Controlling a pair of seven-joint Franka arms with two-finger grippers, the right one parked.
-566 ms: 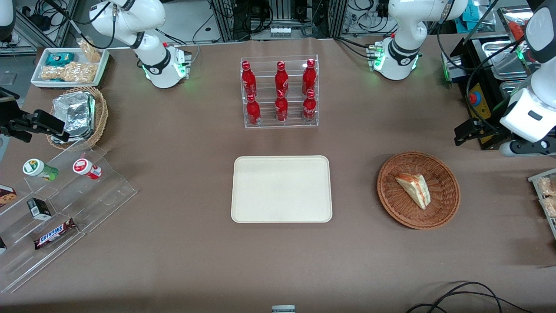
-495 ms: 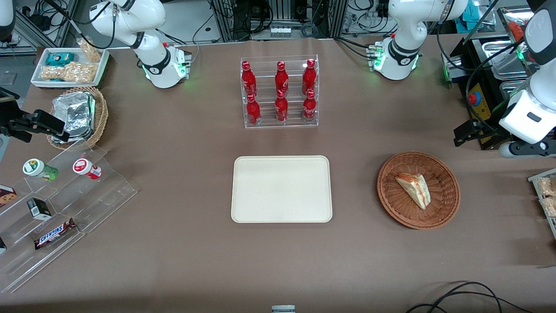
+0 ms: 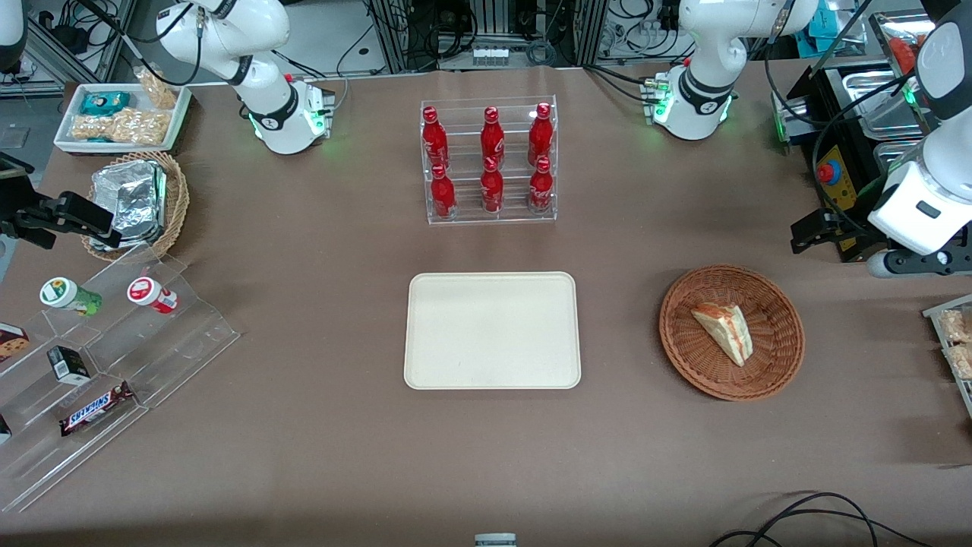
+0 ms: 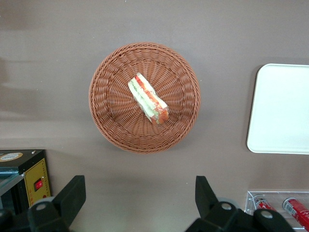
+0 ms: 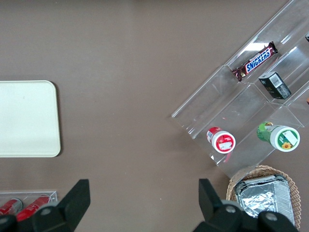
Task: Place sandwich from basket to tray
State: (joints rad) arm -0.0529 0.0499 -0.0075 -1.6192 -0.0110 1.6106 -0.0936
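Observation:
The sandwich (image 3: 724, 330), a clear-wrapped white bread wedge with orange and green filling (image 4: 147, 99), lies in the round reddish-brown basket (image 3: 782, 304) (image 4: 108, 77). In the middle of the table sits the bare cream-white tray (image 3: 492, 330) (image 4: 282, 108), toward the parked arm's end from the basket. My left gripper (image 3: 811, 232) (image 4: 139, 193) hangs open high over the table, beside the basket and farther from the front camera than it. Nothing is between its fingers (image 4: 72, 198).
A clear rack of red bottles (image 3: 490, 163) stands farther from the front camera than the tray. A black box with a red button (image 3: 835, 178) and metal trays are near my gripper. Snack packs (image 3: 955, 342) lie at the working arm's table edge.
My left gripper has drifted slightly toward the middle of the table. The sandwich, basket and tray have not moved.

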